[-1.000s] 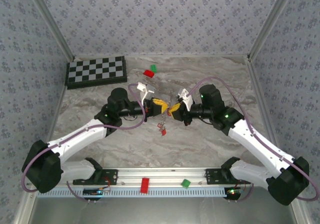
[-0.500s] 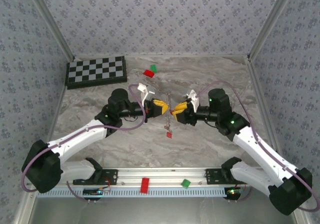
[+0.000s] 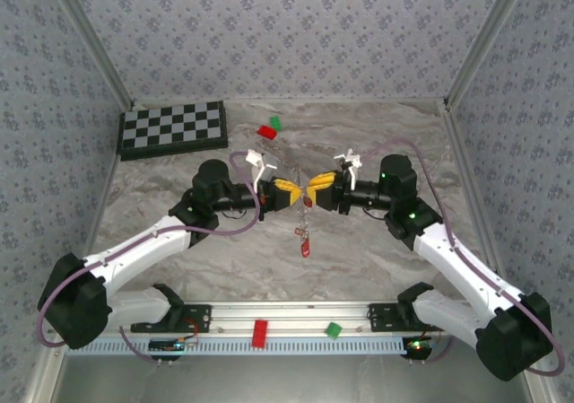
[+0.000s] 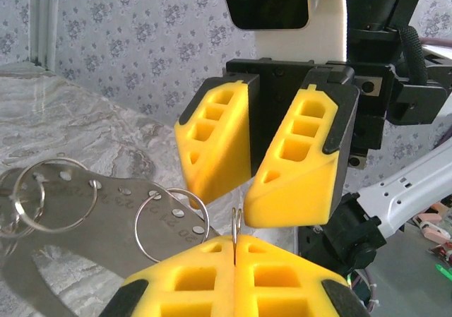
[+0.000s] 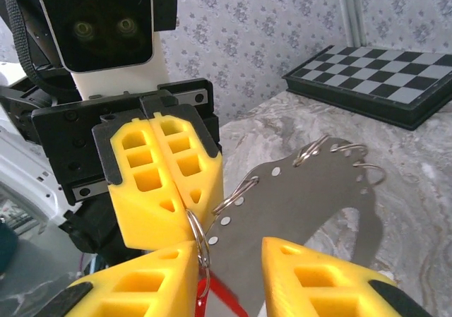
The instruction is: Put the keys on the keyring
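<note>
My left gripper [image 4: 234, 245] is clamped shut on a thin wire ring of the keyring [image 4: 70, 211]. Its grey, hole-punched band spreads across the lower left of the left wrist view. The right gripper [image 4: 248, 190] faces it tip to tip with its jaws apart, and I see nothing held in it. From above, the 2 arms reach in from the bottom corners and meet at the centre of the frame, wrists level. A few red keys show just below that meeting point, under a thin chain. Underneath is a grey marbled table [image 3: 350, 259]. A chessboard [image 3: 172, 127] lies at the upper left, with flowered walls [image 3: 287, 26] behind.
</note>
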Robot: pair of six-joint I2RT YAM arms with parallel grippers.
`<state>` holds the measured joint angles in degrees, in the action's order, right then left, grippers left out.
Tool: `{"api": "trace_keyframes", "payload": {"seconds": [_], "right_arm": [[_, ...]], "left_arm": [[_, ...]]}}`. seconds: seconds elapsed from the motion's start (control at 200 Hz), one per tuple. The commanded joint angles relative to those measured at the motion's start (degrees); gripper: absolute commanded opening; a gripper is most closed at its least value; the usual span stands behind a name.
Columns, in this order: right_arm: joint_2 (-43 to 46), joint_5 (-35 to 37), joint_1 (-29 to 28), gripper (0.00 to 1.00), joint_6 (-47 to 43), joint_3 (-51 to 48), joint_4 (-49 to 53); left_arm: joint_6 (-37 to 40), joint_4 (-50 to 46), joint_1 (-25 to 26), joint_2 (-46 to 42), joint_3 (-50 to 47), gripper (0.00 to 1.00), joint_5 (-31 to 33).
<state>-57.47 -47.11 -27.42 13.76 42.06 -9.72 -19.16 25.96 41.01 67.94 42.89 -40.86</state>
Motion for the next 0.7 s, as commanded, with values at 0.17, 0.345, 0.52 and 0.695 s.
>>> {"api": "trace_keyframes", "payload": {"seconds": [0.17,0.345,0.52,0.695], "right_arm": [[-1.80,-2.72,-1.58,0.23,1.24,-0.33,-2.96],[-2.72,-2.81,-2.35,0.10,0.74,0.16,-2.43],[-2.34,-2.72,-2.38,0.00,-0.65,0.54,-0.53],[-1.17,-2.64,-2.12,0.00,-5.23,2.65,6.73]], "left_arm": [[-0.09,3.31,0.47,-1.70,0.35,0.00,0.12],[-0.19,3.40,0.40,-1.67,0.34,0.00,0.10],[-0.01,3.14,0.39,-1.94,0.15,0.00,0.28],[0.96,0.86,0.44,-1.77,0.66,0.00,0.14]]}}
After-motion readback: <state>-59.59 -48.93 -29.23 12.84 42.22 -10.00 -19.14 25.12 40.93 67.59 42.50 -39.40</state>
